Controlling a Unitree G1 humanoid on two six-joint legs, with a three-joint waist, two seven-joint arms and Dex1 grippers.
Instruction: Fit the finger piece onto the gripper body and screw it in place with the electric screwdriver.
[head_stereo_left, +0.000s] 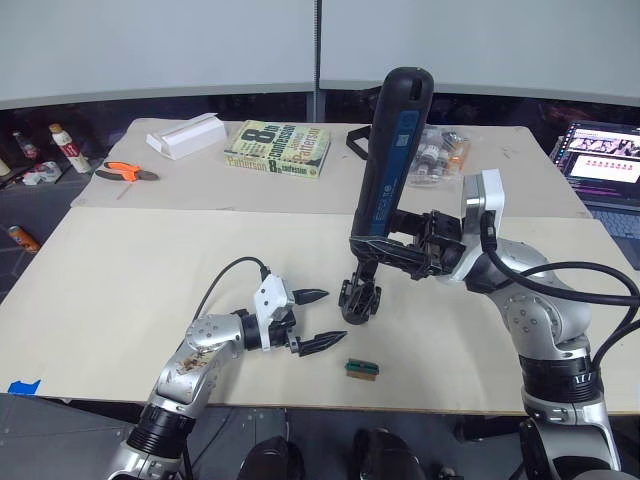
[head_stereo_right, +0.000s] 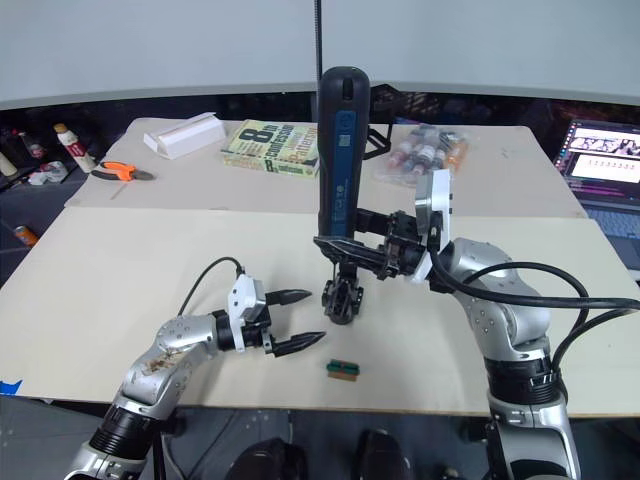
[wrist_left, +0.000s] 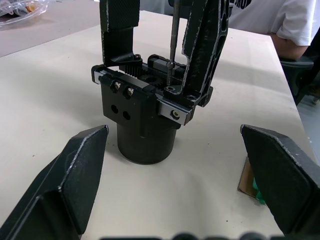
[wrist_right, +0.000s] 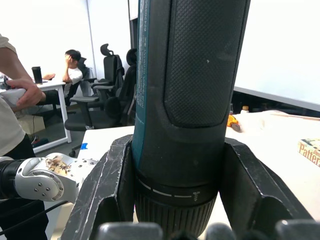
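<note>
The gripper body (head_stereo_left: 360, 301) stands upright on the pale table (head_stereo_left: 150, 270), just right of my left gripper (head_stereo_left: 332, 317). That gripper is open, its fingers (wrist_left: 75, 175) flanking the body's round base (wrist_left: 142, 135) without touching it. Two black upright fingers rise from the body's top (wrist_left: 120, 30); I cannot tell which one is the finger piece. My right gripper (head_stereo_left: 398, 250) is shut on the lower barrel of the electric screwdriver (head_stereo_left: 393, 140), held upright over the body. Its thin bit (wrist_left: 172, 40) comes down between the two upright fingers, tip at the body's top plate.
A tiny green-and-brown block (head_stereo_left: 362, 369) lies near the front edge. At the back are a book (head_stereo_left: 278, 150), a white box (head_stereo_left: 185, 137), orange pliers (head_stereo_left: 125, 171) and a bag of small bottles (head_stereo_left: 435, 155). A laptop (head_stereo_left: 600, 160) sits far right. People (wrist_right: 72, 70) sit beyond the table.
</note>
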